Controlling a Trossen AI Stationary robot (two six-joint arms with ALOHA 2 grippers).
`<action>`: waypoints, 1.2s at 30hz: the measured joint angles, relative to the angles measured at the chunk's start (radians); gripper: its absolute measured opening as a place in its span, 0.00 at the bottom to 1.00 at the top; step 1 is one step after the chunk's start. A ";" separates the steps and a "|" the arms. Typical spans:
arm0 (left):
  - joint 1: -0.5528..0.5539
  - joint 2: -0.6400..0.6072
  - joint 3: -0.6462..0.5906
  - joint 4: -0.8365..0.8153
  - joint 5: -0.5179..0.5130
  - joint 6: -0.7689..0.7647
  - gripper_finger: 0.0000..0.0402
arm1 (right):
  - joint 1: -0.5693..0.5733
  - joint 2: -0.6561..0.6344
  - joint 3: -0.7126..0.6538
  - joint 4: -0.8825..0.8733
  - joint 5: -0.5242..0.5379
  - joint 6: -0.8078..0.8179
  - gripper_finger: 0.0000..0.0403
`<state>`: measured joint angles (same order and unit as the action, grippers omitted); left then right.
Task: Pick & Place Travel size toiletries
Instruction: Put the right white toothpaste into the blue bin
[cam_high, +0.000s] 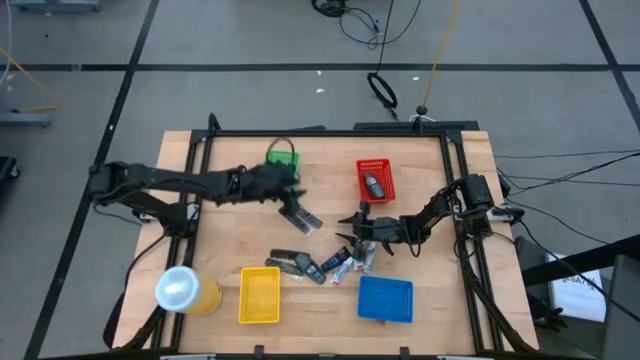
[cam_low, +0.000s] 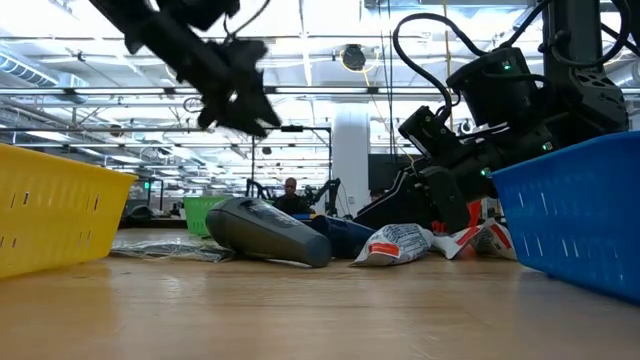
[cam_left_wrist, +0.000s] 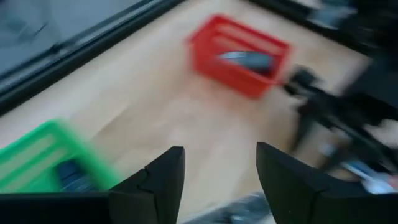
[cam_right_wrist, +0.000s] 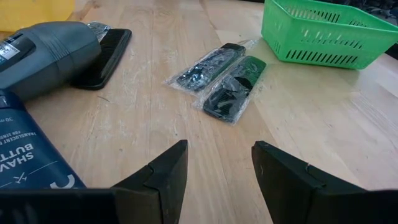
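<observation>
High view: one grey oblong toiletry (cam_high: 374, 186) lies in red plastic basket (cam_high: 377, 165), a dark piece in green basket (cam_high: 283, 158). Most wrapped toiletries (cam_high: 325, 264) still loose on wooden table (cam_high: 330, 160). Left gripper (cam_high: 300, 213) and right gripper (cam_high: 348, 228) open, empty.

A: Lighting's even and bright from ceiling strip lights (cam_low: 90, 62); only soft shadows on the table (cam_high: 330, 215).
B: Left wrist view is heavily motion-blurred, red basket (cam_left_wrist: 239, 56) smeared. Right wrist view sharp, slight glare on plastic wrappers (cam_right_wrist: 214, 74).
</observation>
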<state>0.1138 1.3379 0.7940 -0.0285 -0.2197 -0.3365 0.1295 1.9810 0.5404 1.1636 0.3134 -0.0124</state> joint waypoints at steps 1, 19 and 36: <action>-0.031 0.001 0.000 0.023 -0.002 0.024 0.47 | 0.000 0.000 0.000 0.001 0.000 0.000 0.42; -0.290 0.238 0.000 0.409 -0.050 0.211 0.43 | 0.003 -0.162 -0.034 0.075 0.002 -0.046 0.42; -0.298 0.418 0.000 0.492 -0.247 -0.062 0.44 | 0.043 -0.945 -0.478 0.048 0.052 0.113 0.42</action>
<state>-0.1842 1.7556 0.7937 0.4632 -0.4666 -0.3986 0.1724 1.0358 0.0625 1.2118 0.3650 0.1009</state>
